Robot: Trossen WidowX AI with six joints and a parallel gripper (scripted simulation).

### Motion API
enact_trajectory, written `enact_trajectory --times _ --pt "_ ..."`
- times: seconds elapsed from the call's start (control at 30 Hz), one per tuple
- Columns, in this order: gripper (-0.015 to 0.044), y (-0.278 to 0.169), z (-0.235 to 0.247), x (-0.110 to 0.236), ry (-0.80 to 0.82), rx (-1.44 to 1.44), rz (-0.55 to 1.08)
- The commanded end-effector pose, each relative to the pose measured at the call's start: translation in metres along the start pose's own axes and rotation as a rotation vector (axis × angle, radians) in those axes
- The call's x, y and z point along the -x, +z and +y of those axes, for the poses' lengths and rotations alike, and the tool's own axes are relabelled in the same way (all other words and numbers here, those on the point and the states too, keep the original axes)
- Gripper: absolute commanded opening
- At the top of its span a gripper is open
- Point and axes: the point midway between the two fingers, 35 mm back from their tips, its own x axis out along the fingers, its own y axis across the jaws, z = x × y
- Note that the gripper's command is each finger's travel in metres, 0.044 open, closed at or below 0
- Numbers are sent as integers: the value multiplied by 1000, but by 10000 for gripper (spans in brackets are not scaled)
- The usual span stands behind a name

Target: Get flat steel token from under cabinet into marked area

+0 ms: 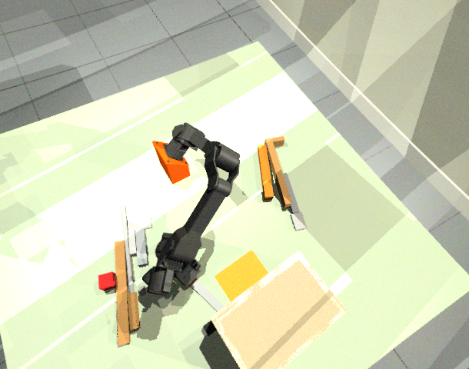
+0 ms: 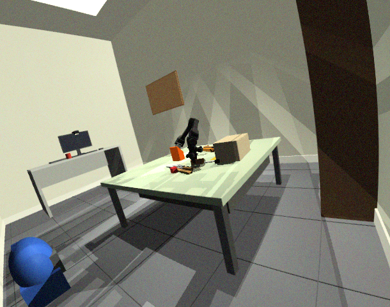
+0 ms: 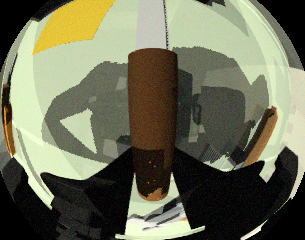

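Note:
My gripper is low over the table, left of the cabinet, and is shut on a tool with a brown handle. The tool's thin grey shaft points at the foot of the beige cabinet. Its tip lies under the cabinet, out of sight. The yellow marked area lies on the table in front of the cabinet, just beside the shaft. The steel token does not show in any view.
A red cube, long wooden sticks and grey bars lie left of the gripper. An orange wedge stands by the arm's base. An orange stick and a brown L-shaped stick with a grey end lie farther back.

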Motion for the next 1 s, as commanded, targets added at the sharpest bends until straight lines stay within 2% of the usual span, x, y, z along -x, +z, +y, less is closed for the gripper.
enact_trajectory --times 0.0,0.97 --pt "0 7 0 0 -2 1 3" --pt "0 43 0 0 -1 3 1"
